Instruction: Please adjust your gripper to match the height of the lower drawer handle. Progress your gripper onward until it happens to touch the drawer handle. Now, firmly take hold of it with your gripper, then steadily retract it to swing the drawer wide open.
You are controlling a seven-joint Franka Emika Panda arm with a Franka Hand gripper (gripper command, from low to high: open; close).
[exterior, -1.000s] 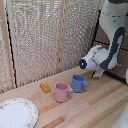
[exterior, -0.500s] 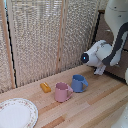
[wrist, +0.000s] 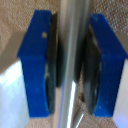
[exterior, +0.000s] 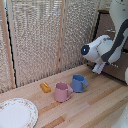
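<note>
Pincer [wrist: 70, 65] with blue pads [wrist: 35, 62] closely flanking the silver drawer handle [wrist: 74, 50], contact unclear; white arm [exterior: 102, 47] reaching level toward the brown drawer [exterior: 106, 30]

Looks like a mock home/kitchen corner staged for robot tests, not a lived-in room. Evidence: light wood plank table [exterior: 95, 102] used as the work surface, with household crockery on it: floral-rimmed plate [exterior: 15, 112], pink mug [exterior: 62, 92], blue mug [exterior: 78, 83], small yellow block [exterior: 45, 87]. Backdrop is a folding woven screen [exterior: 47, 37] in wood frames, closing off whatever is behind. Dark brown cabinet [exterior: 106, 30] at the exterior view's right is domestic-style furniture. Glossy white arm [exterior: 112, 42] over the table gives the lab side away. Wrist view adds nothing on the setting.
</note>
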